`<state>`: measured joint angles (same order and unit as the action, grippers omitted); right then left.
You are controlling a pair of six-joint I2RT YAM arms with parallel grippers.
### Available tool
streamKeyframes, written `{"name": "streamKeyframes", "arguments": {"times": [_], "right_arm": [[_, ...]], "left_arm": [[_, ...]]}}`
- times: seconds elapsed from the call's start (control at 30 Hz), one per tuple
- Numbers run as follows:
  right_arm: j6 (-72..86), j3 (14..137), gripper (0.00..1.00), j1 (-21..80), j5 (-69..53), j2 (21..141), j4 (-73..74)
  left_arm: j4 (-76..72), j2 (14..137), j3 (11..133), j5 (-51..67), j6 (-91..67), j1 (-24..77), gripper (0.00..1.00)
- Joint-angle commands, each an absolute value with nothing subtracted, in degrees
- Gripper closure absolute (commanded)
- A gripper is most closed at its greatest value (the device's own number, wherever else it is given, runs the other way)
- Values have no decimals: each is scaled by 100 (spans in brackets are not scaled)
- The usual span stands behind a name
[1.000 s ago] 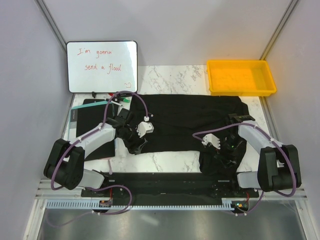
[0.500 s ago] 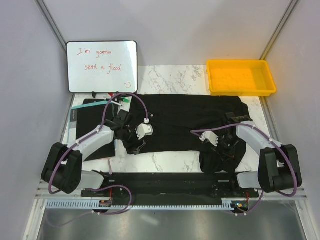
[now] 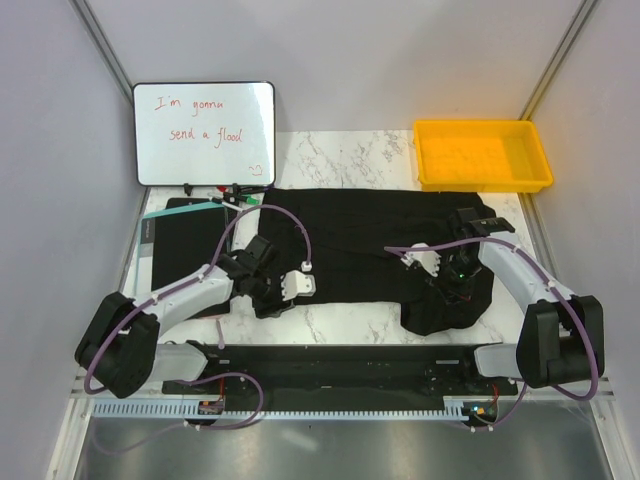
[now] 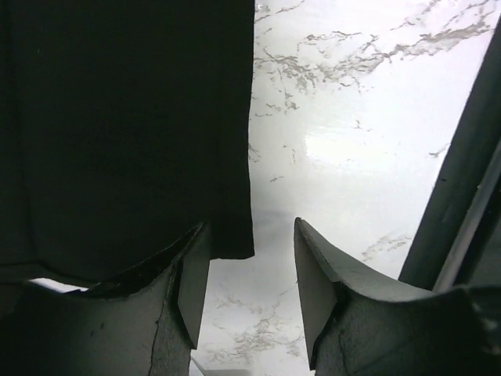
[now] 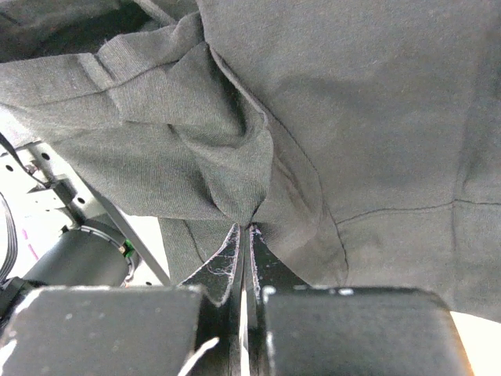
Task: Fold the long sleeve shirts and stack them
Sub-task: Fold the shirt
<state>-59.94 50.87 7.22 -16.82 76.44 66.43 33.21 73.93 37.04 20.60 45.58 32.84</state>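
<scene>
black cloth of the long sleeve shirt [image 3: 360,235] lies spread across the middle of the marble bench [image 3: 340,155], its right part bunched toward the lower right. the right claw [image 5: 246,231] is clenched on a pinch of that bunched cloth, which gathers to a point at its tips. the left claw [image 4: 252,229] stands released at the shirt's lower left hem corner, which reaches just into its gap. a yellow tray [image 3: 480,183] sits at the upper right.

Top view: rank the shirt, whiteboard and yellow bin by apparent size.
1. shirt, clearly largest.
2. whiteboard.
3. yellow bin.
The last two look close, so that order is unsure.
</scene>
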Motion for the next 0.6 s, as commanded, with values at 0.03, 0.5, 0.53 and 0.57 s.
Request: {"name": "streamKeyframes", "arguments": {"times": [0.03, 0.5, 0.53, 0.57], "right_arm": [[-6099, 5344, 100, 677, -1617, 7471, 6917], [-6354, 5528, 100, 677, -1635, 6962, 7514], [-6372, 5520, 100, 668, -1565, 6935, 7541], [-6407, 5502, 100, 677, -1521, 6900, 7567]], "left_arm": [[2532, 7347, 3472, 1407, 4632, 3498, 49], [3295, 6664, 3339, 1441, 4676, 3797, 98], [3383, 6566, 3366, 1485, 4728, 3797, 98], [3601, 6505, 3401, 1503, 4746, 3788, 98]]}}
